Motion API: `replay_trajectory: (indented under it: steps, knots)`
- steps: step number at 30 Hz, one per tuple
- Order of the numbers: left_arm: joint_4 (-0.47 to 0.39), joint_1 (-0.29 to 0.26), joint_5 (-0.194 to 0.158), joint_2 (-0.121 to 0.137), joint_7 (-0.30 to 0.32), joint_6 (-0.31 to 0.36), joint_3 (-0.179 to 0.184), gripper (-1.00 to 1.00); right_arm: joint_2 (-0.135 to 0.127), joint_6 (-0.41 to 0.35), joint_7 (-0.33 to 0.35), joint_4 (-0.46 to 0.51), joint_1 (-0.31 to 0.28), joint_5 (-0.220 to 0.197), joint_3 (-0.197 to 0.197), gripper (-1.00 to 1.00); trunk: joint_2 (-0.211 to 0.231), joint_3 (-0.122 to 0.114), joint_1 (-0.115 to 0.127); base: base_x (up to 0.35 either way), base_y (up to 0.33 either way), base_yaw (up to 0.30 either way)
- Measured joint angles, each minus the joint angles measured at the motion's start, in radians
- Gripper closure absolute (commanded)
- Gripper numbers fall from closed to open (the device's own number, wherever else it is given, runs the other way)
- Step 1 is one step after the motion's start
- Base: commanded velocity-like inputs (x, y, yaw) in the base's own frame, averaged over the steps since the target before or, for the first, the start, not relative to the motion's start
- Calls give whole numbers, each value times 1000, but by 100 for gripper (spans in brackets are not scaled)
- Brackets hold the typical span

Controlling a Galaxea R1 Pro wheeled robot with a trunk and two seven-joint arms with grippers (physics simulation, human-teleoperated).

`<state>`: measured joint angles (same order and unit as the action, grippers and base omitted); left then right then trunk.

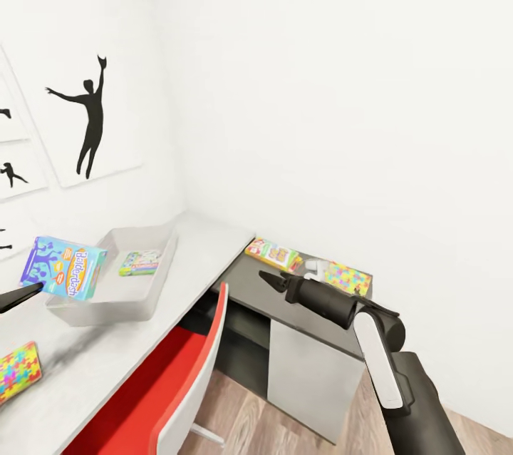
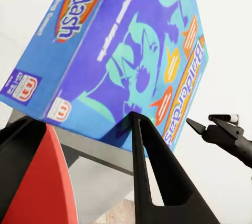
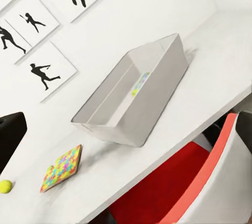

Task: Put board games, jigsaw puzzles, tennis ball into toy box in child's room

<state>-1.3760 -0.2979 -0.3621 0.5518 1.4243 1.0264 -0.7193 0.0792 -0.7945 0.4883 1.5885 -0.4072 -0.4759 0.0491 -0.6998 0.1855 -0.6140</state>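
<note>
Progress looks partial: one game [image 1: 140, 263] lies in the toy box [image 1: 107, 307], and the left hand [image 2: 84, 129] clenches a blue game [image 1: 64, 267] above the box's near rim. One puzzle [image 1: 17, 369] and the ball [image 3: 5, 185] wait on the white tabletop left of the box; another game [image 1: 273, 253] and puzzle [image 1: 347, 278] sit on the dark wing. The right hand [image 1: 265, 277] looks empty and open.

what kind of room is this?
Likely a child's room: sports silhouette prints on the wall, an L-shaped desk with a grey toy box, and jigsaw puzzles and a Balderdash game.
</note>
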Motion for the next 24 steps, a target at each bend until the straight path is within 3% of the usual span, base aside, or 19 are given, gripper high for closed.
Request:
replay_trajectory:
  steps: [5, 13, 19, 24]
  knots:
    - [0, 0, 1, -1, -1, 0, 0, 100, 0, 1, 2, 0, 0, 0, 1, -100, 0, -2, 0, 307, -75, 191]
    - [0, 0, 2, -3, -1, 1, 0, 100, 0, 1, 2, 0, 0, 1, 0, -100, 0, -2, 0, 281, -146, 14]
    - [0, 0, 0, -4, -1, 3, 1, 100, 0, 1, 3, 0, 0, 0, 1, -100, 0, -2, 0, 89, -25, 11]
    - [0, 0, 0, -4, -1, 3, 1, 100, 0, 1, 4, 0, 0, 0, 2, -100, 0, -4, 0, 103, -3, 176]
